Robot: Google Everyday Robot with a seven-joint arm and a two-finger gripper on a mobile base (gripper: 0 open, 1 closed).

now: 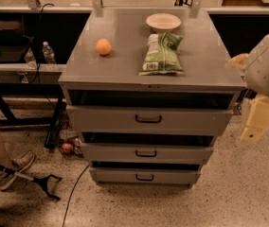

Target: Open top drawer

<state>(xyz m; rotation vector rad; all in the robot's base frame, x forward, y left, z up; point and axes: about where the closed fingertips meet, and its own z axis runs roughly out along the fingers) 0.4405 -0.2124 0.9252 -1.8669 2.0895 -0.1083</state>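
In the camera view, the top drawer sits just under the table top, in the middle. Its front seems to stand only a little forward, so most of the opening is not yet done. Its black handle is centred, placed for a straight pull. The gripper hangs at the right edge, well apart from the handle. It is spread open. An orange and a green bag rest on top, so a smooth pull seems wise.

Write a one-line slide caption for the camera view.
Gripper hangs right of the cabinet, level with the top drawer; orange, green bag and bowl on top.
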